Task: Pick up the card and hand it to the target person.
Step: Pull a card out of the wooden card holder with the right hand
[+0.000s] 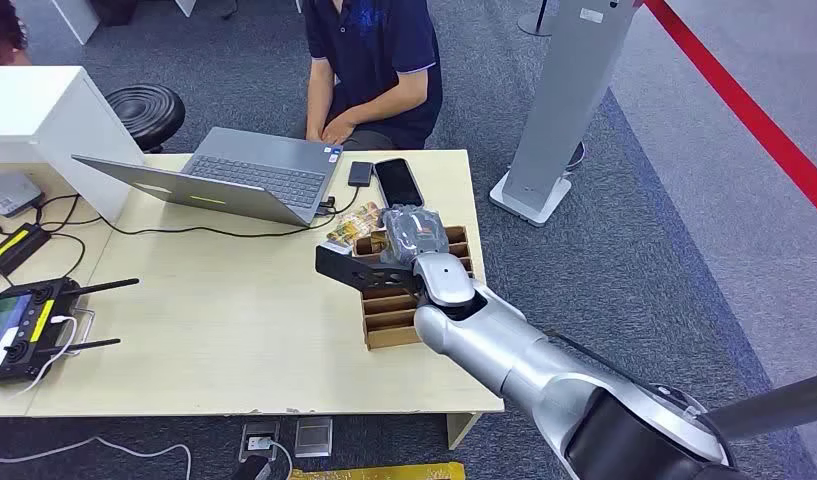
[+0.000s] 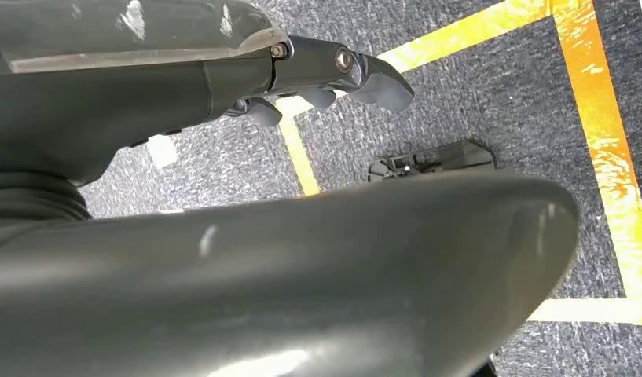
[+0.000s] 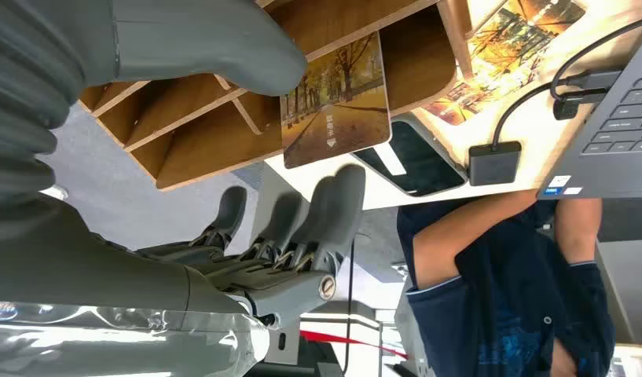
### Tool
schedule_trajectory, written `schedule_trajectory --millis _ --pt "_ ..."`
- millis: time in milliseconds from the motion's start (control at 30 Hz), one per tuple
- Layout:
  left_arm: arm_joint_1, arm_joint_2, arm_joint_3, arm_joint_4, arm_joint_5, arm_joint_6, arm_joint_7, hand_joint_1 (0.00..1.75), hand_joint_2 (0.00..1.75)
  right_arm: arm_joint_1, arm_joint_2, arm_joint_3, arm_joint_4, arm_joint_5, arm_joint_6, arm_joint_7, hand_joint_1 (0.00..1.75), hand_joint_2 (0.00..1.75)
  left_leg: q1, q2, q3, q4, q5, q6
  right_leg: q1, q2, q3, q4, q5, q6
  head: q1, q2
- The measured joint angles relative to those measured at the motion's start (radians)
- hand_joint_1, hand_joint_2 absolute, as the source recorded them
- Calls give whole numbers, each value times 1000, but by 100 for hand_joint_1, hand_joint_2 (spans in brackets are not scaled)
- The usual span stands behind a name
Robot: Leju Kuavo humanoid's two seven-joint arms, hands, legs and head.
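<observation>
Left robot hand [image 2: 333,75] hangs over grey carpet [image 2: 475,94], fingers [image 2: 384,82] extended open, holding nothing. Yellow floor tape [image 2: 608,157] borders a small black plastic part [image 2: 431,161] on the carpet.

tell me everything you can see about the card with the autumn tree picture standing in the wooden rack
The card with the autumn tree photo is a thin rectangle printed with orange-leaved trees along a path, plus small white text and an arrow. It stands in an end slot of the brown wooden slotted rack, partly sticking out. The right hand brackets it, thumb and fingers apart, not yet gripping it.
</observation>
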Motion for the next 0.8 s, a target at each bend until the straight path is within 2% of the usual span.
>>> schedule_trajectory --millis 100,267,367,533,800 --pt "0 0 0 0 0 1 -1 0 0 0 3 0 1 0 1 0 90 175 0 0 0 0 0 0 0 0 0 0 0 0 0 0" --pt "0 0 0 0 0 3 -1 0 0 0 8 2 3 0 2 0 110 175 0 0 0 0 0 0 0 0 0 0 0 0 0 0" --pt "0 0 0 0 0 4 -1 0 0 0 10 2 5 0 2 0 102 175 0 0 0 0 0 0 0 0 0 0 0 0 0 0" --pt "0 0 0 0 0 6 -1 0 0 0 10 2 7 0 2 0 74 175 0 0 0 0 0 0 0 0 0 0 0 0 0 0" --pt "0 0 0 0 6 6 -1 0 0 -2 10 2 7 -6 0 8 72 175 0 0 0 0 0 0 0 0 0 0 0 0 0 0"
